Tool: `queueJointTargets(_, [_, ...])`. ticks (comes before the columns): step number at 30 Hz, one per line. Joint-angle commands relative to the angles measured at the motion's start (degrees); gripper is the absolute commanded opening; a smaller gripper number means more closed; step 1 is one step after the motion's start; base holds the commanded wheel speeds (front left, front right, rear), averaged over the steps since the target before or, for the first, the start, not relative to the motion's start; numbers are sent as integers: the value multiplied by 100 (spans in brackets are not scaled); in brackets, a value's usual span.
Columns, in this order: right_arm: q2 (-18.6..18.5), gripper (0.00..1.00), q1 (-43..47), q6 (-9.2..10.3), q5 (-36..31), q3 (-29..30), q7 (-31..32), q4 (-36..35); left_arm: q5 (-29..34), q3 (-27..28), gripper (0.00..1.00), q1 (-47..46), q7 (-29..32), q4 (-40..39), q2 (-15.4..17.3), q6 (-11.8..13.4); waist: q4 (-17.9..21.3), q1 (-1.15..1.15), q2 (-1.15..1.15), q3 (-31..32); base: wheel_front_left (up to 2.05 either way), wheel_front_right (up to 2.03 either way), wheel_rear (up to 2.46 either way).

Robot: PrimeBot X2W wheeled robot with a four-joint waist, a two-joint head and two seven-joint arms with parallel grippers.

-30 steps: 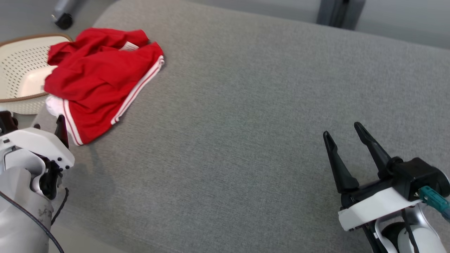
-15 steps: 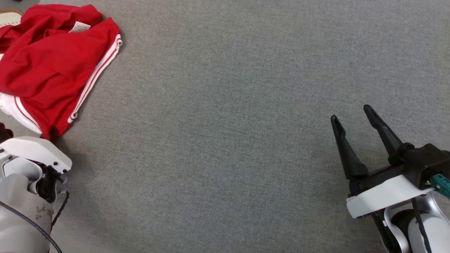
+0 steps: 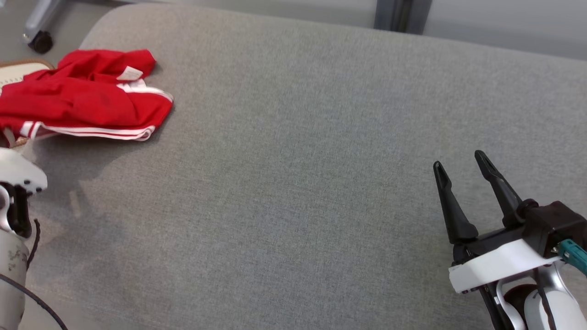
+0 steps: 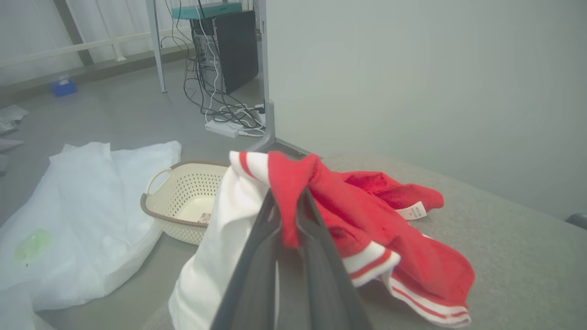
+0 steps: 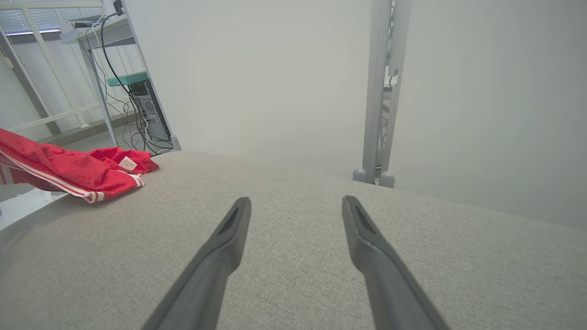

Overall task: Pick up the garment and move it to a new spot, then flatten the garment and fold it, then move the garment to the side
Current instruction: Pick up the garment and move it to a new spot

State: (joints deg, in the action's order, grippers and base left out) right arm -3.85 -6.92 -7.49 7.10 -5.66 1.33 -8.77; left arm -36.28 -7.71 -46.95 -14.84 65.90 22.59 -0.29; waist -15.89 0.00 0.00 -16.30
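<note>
Jaws of the left gripper (image 4: 288,198) pinch the garment (image 4: 412,261) between them.

The grey fabric-covered surface (image 3: 293,183) bears a red garment (image 3: 82,101) at its far-left corner.

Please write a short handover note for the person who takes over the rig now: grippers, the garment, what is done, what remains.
Left gripper: shut on an edge of the red garment, with that edge raised.
Right gripper: open, holding nothing, above the grey surface, far from the garment.
Garment: crumpled at the surface's left end, beside the basket.
Done: the grasp. Left: move, flatten, fold, set aside.
</note>
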Motion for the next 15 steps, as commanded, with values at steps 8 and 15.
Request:
queueJointTargets(8, [76,100,327,-2,209,68,-262,223,745,-27,0,1084,-30,-2390,-116,564,208,0,0,792,0,0,0])
queueJointTargets(15, [79,100,386,-2,401,62,-354,295,1080,-552,0,2183,195,-4280,-470,915,544,0,0,971,0,0,0])
